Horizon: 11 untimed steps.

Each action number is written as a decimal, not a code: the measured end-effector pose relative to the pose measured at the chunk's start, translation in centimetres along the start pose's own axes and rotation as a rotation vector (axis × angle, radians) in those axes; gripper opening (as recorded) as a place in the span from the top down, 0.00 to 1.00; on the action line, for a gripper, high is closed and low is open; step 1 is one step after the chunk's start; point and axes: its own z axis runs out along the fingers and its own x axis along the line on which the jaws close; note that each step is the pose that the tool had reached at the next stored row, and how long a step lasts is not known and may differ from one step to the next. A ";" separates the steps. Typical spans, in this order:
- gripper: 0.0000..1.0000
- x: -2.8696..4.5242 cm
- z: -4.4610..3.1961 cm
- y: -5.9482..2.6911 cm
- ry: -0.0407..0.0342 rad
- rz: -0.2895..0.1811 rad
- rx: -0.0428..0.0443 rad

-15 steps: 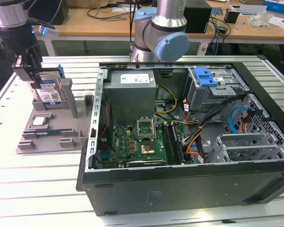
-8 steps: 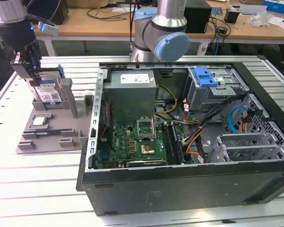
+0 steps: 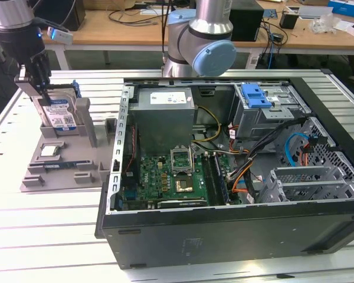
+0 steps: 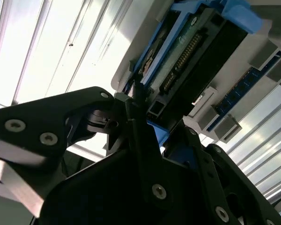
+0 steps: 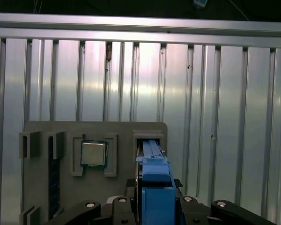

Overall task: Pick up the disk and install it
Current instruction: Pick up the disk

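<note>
Exterior view: gripper (image 3: 43, 88) is seen closed on the upper edge of the disk (image 3: 60, 115), stood upright in the grey holder (image 3: 53, 177).
Second wrist view: hold is taken near one edge; slip judged possible.
First wrist view: a skewed lift could jam the disk (image 5: 154, 185) in the holder.

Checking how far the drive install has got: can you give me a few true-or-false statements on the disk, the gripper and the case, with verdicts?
1. The disk stands upright in the gray fixture. True.
2. The disk already sits inside the computer case. False: it is outside the case, toward the exterior view's left.
3. The gripper is at the disk's upper edge. True.
4. The case is closed. False: it lies open, with its motherboard exposed.
</note>
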 end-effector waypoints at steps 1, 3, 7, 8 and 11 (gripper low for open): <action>0.63 0.00 0.00 0.00 0.0000 0.000 0.0001; 0.63 0.00 -0.02 0.00 0.0001 0.000 0.0000; 0.63 0.00 -0.04 0.00 0.0000 0.000 -0.0001; 0.63 0.00 -0.04 0.00 0.0000 0.000 0.0000; 0.63 0.00 -0.05 0.00 0.0000 0.000 0.0000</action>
